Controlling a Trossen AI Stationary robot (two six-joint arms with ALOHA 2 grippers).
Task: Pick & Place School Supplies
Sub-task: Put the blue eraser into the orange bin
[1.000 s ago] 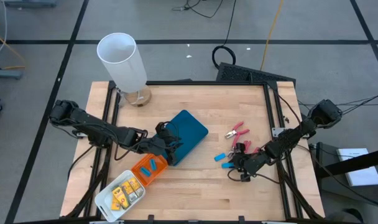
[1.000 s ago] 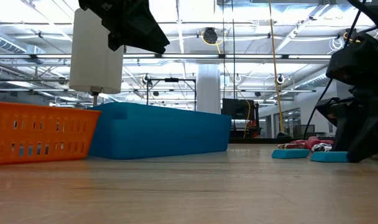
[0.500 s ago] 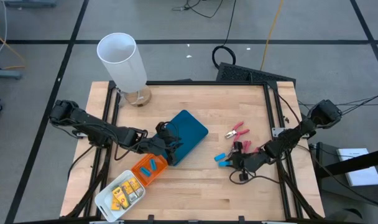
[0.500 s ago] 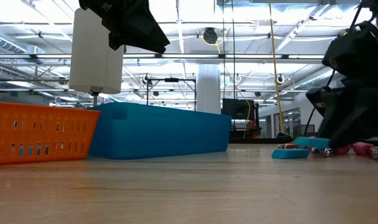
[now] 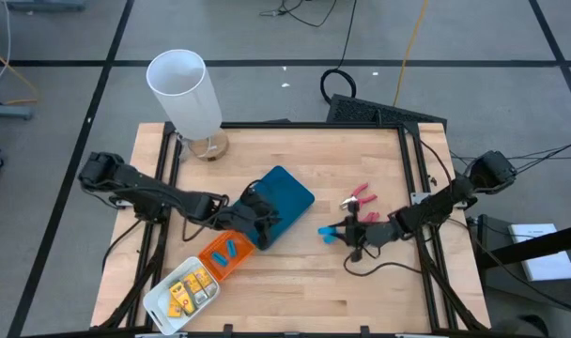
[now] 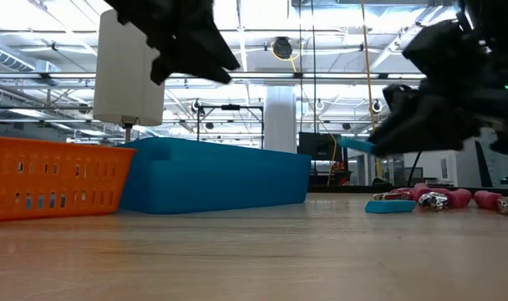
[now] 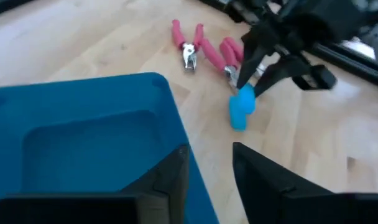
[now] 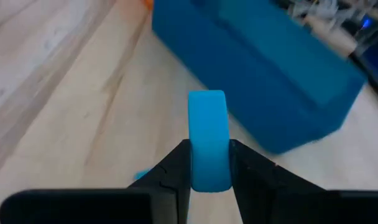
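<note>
My right gripper is shut on a light-blue oblong piece, held above the table right of the teal tray. Another light-blue piece lies flat on the table below it. Two pink-handled tools lie on the table near my right arm. My left gripper hovers open above the teal tray's near right corner with nothing between its fingers. Light-blue pieces lie in the orange tray, and yellow blocky pieces in the white tray. My right gripper pinches the light-blue piece by its two long narrow sides between its two fingers. The fingers come from the table's right, slanting slightly down. The piece sticks out past the fingertips toward the teal tray and is lifted clear of the table.
A tall white cylinder stands at the table's far left corner. Black frame rails run along the table's left and right edges. Bare wood lies between the teal tray and the pink tools and along the near edge.
My right gripper has risen and gone toward the table's left, toward the teal tray, rolling as it went. It has lifted one light-blue piece clear of the table. The other light-blue piece has stayed where it lay.
</note>
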